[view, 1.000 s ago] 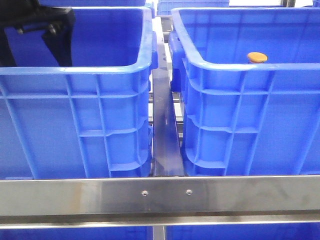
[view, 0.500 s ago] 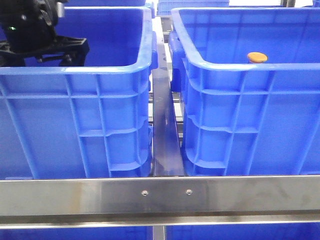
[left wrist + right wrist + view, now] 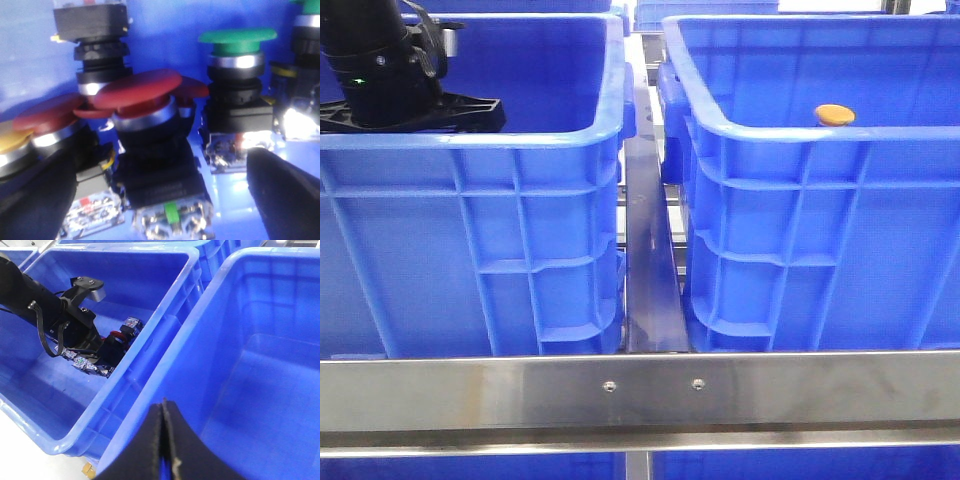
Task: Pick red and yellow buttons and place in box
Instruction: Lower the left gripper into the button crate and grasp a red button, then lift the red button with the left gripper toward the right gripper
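A dark red button (image 3: 137, 90) on a black switch body lies on the floor of the left blue crate (image 3: 520, 140). My left gripper (image 3: 160, 175) is open around it, one black finger (image 3: 35, 200) on each side, with gaps showing. Beside it lie another red button (image 3: 47, 112) and the edge of a yellow one (image 3: 10, 140). A yellow-orange button (image 3: 835, 114) sits inside the right-hand box (image 3: 800, 135). My right gripper (image 3: 164, 407) is shut and empty above that box's rim (image 3: 165, 360). From the front, the left arm (image 3: 380, 80) reaches into the left crate, its fingers hidden by the wall.
Green buttons (image 3: 240, 40) and a black switch block (image 3: 90, 22) lie close behind the red one. A steel rail (image 3: 640, 390) crosses in front of both crates, and a dark bar (image 3: 648, 250) runs between them. More blue crates stand behind.
The left arm has dropped lower into the left crate and turned. Its fingers, visible above the rim a second ago, are now hidden behind the wall. The yellow-orange button has not moved.
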